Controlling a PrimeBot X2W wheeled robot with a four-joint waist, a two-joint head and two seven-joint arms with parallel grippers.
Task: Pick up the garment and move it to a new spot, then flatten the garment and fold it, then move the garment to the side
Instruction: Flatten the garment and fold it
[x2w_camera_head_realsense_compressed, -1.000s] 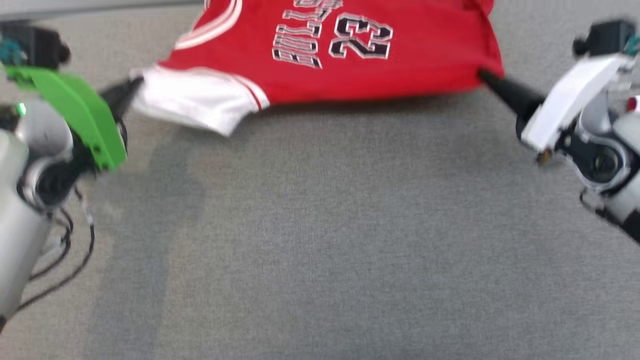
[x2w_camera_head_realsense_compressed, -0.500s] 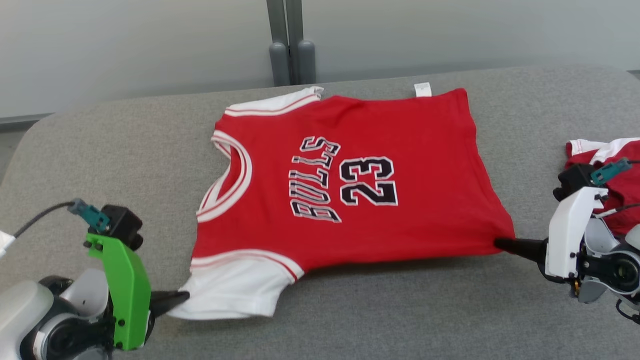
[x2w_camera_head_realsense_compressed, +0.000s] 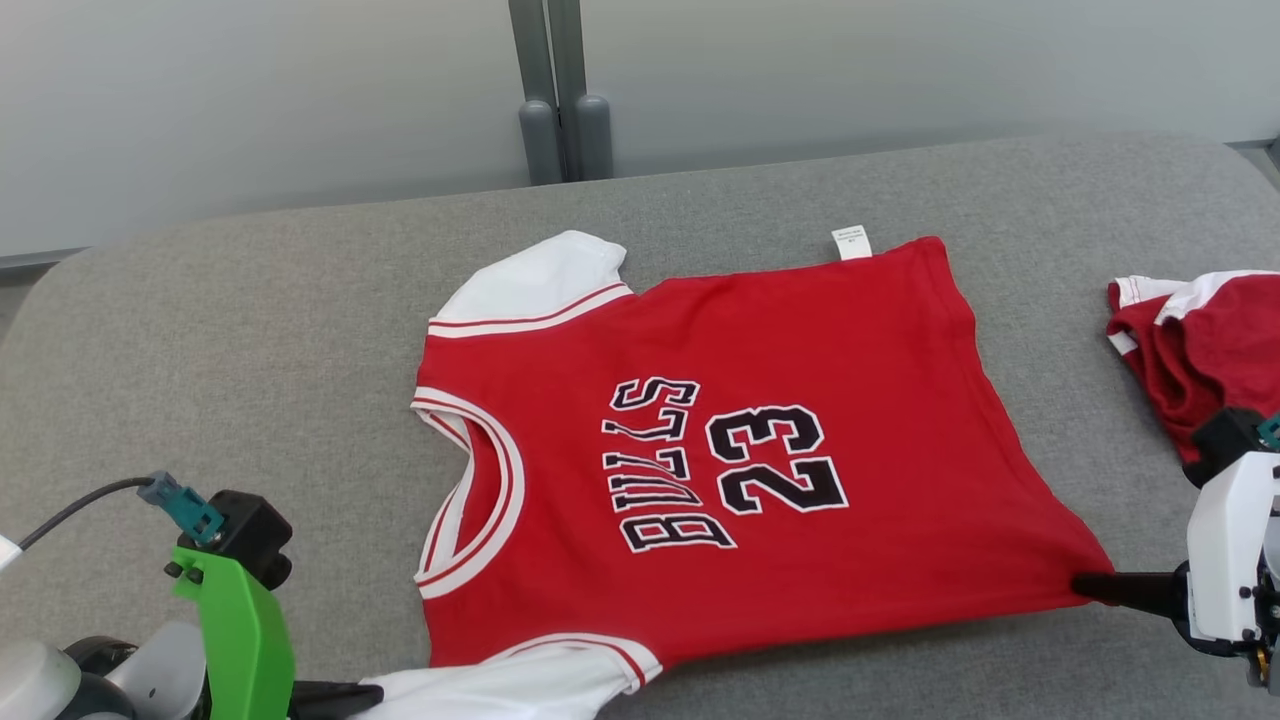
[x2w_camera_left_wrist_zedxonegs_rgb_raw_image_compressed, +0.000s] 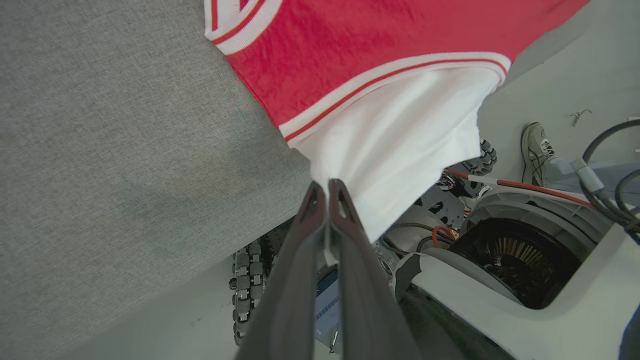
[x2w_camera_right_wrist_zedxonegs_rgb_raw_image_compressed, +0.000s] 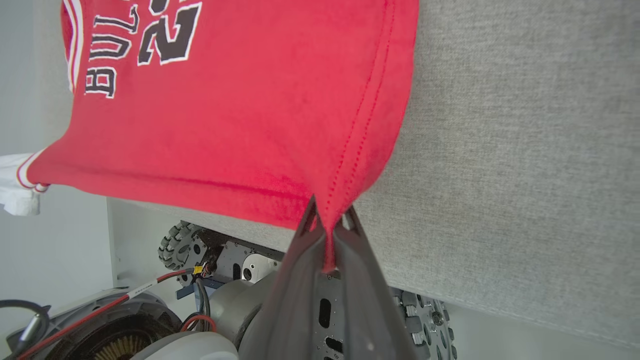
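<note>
Two spots on the red jersey (x2w_camera_head_realsense_compressed: 800, 400) are pinched. Its far part lies on the gray cushion (x2w_camera_head_realsense_compressed: 250, 300), its near edge is held up off it, number side up. The left gripper (x2w_camera_head_realsense_compressed: 368, 690) has its jaws shut tight on the white sleeve (x2w_camera_head_realsense_compressed: 520, 685). The right gripper (x2w_camera_head_realsense_compressed: 1085, 585) has its jaws shut tight on the near bottom corner. Another red garment (x2w_camera_head_realsense_compressed: 1200, 340) lies apart, on the right.

The jersey (x2w_camera_head_realsense_compressed: 760, 400) is soft, matt red knit cloth with a stitched hem, white sleeves and flat printed lettering. The bench (x2w_camera_head_realsense_compressed: 250, 330) is covered in grey woven fabric, matt and slightly coarse. The left hand (x2w_camera_left_wrist_zedxonegs_rgb_raw_image_compressed: 326, 186) and right hand (x2w_camera_right_wrist_zedxonegs_rgb_raw_image_compressed: 330, 215) have smooth, dull dark fingers (x2w_camera_left_wrist_zedxonegs_rgb_raw_image_compressed: 295, 280), plastic by the look. The green bracket (x2w_camera_head_realsense_compressed: 240, 640) and white bracket (x2w_camera_head_realsense_compressed: 1225, 560) are smooth plastic.
</note>
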